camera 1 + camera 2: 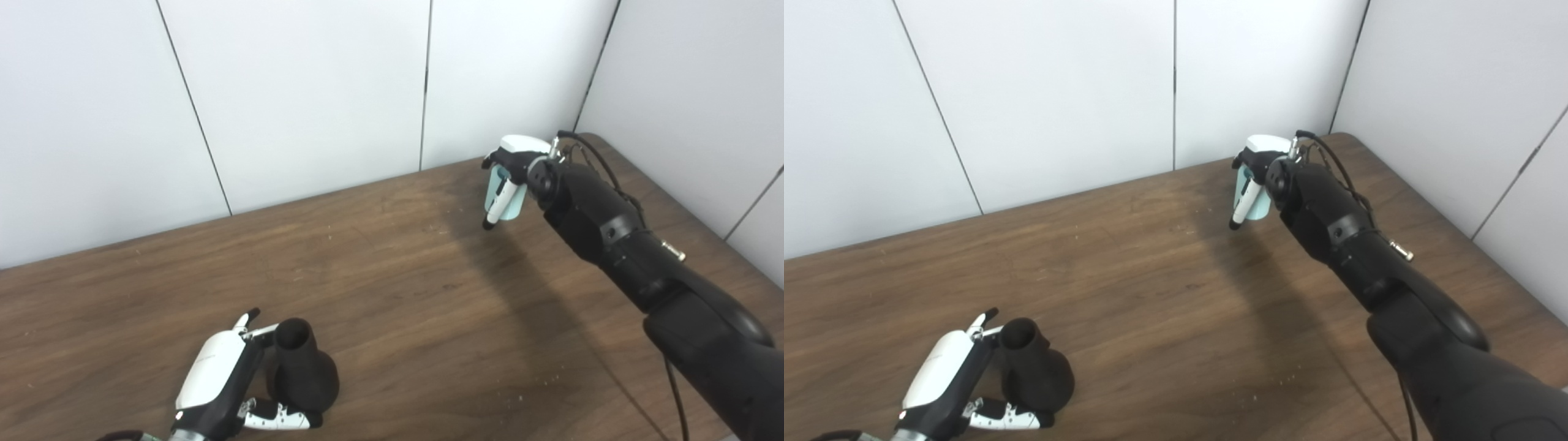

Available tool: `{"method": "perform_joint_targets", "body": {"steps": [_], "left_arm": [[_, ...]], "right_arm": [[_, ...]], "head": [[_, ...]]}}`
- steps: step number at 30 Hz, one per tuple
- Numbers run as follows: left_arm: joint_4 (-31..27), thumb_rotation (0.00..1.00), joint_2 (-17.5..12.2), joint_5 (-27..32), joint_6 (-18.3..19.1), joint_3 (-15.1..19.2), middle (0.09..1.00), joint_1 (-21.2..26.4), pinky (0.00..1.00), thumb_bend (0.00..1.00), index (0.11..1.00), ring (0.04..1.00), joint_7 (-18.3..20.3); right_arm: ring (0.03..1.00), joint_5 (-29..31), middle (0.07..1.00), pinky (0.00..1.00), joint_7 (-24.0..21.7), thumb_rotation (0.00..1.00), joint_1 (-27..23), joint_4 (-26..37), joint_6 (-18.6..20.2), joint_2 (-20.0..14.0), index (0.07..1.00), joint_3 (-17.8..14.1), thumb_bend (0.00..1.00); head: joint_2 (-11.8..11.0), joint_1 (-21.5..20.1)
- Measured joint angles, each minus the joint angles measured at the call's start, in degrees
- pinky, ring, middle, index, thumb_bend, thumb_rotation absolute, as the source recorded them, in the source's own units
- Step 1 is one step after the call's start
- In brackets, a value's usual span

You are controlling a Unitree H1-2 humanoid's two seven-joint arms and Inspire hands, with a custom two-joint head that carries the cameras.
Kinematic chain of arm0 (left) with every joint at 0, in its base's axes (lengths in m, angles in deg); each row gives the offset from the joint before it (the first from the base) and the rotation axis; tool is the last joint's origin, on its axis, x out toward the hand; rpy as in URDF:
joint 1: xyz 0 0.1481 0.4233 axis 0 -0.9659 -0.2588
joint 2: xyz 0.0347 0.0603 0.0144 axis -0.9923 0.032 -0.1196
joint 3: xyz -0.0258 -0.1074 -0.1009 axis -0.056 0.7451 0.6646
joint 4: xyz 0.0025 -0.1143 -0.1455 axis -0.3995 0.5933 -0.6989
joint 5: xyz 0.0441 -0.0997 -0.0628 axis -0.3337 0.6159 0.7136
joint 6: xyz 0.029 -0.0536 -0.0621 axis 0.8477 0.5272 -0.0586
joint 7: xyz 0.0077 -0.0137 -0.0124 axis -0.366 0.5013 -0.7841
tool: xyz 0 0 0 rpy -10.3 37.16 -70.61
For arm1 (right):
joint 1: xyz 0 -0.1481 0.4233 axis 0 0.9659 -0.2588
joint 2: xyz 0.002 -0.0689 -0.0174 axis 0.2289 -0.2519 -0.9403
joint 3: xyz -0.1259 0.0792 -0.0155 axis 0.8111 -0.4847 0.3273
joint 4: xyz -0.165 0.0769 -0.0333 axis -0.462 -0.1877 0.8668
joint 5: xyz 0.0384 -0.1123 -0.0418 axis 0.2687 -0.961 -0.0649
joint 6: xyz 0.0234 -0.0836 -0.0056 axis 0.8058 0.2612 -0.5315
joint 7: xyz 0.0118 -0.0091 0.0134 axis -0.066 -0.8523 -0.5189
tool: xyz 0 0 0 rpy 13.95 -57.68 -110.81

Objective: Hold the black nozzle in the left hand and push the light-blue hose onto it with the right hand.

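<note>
The black nozzle [301, 370] stands upright on the table near the front left, wide base down and open narrow end up. My left hand [223, 383] is closed around it, with fingers behind its neck and the thumb across the front of its base. The light-blue hose [506, 197], a short tube, is at the far right of the table. My right hand [516, 168] is closing around it from the side, with one finger lying down its front. The hose's far side is hidden by the hand. The two hands are far apart.
The brown wooden table [392, 275] runs to white wall panels at the back and right. The right arm [643, 257] stretches diagonally over the table's right side and casts a shadow across its middle.
</note>
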Motion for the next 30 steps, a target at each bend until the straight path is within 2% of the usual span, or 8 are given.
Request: {"method": "perform_joint_targets", "body": {"steps": [4,10,19,25,30], "left_arm": [[0.0,0.00,0.0,0.0,0.0,0.0,0.480,0.0,1.00,0.52,0.492,0.649,0.0],[0.0,0.00,0.0,0.0,0.0,0.0,0.478,-0.1,1.00,0.52,0.493,0.645,0.0],[-0.2,0.00,0.0,0.0,0.0,0.0,0.475,-0.2,1.00,0.52,0.494,0.640,0.0],[-0.3,0.00,0.0,-0.1,0.1,0.0,0.468,-0.2,1.00,0.52,0.497,0.640,0.1],[-0.3,0.00,0.0,-0.2,0.3,0.0,0.468,-0.2,1.00,0.52,0.497,0.641,0.2]], "right_arm": [[0.764,0.3,0.830,0.70,1.2,0.05,-0.2,-1.5,-0.9,-0.1,0.821,0.0,0.90],[0.694,0.9,0.780,0.62,1.7,0.00,-0.6,-2.2,-0.9,-0.1,0.781,0.0,0.86],[0.625,1.3,0.706,0.56,3.4,0.00,-0.5,-2.5,-1.1,-0.1,0.718,0.1,0.84],[0.624,1.1,0.694,0.56,3.6,0.00,-0.5,-2.3,-1.5,-0.2,0.709,0.8,0.84],[0.636,0.8,0.698,0.59,3.6,0.00,-0.5,-1.1,-2.1,-0.7,0.708,1.5,0.85]], "head": [[0.1,0.2],[0.4,0.5],[0.8,0.6],[1.1,0.9],[1.2,1.0]]}}
